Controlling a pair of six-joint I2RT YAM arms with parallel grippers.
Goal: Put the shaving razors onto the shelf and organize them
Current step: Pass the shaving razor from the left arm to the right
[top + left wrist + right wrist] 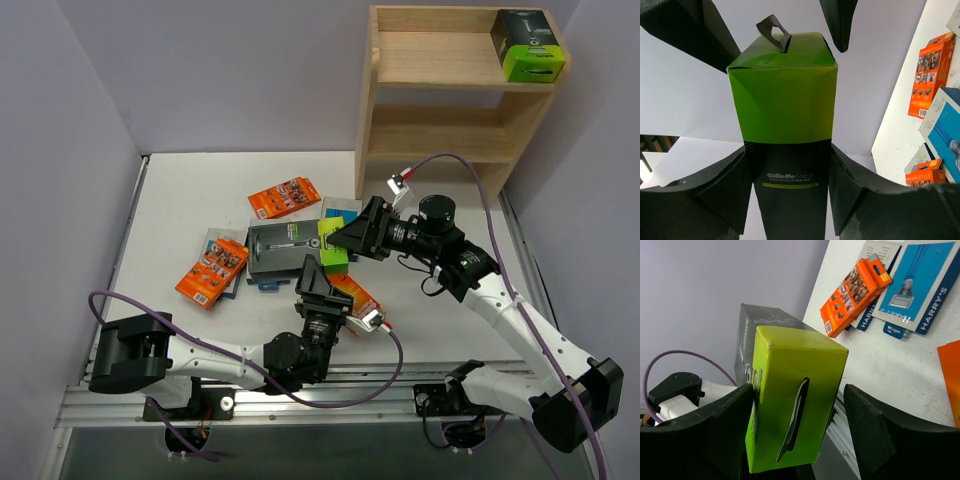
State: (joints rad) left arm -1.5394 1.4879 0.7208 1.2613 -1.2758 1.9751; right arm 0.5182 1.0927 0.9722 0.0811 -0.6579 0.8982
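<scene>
My left gripper is shut on a black razor box with a lime-green end, which it holds above the table. My right gripper stands open around that green end. Its left finger is against the box, and a gap shows at its right finger. A second black and green box stands on the top tier of the wooden shelf. Orange packs and light-blue cards lie on the table.
Grey walls close in the left side and the back. The shelf stands at the back right corner, and its lower tier holds nothing. A purple cable arcs over my right arm. The loose packs lie clustered mid-table between the arms.
</scene>
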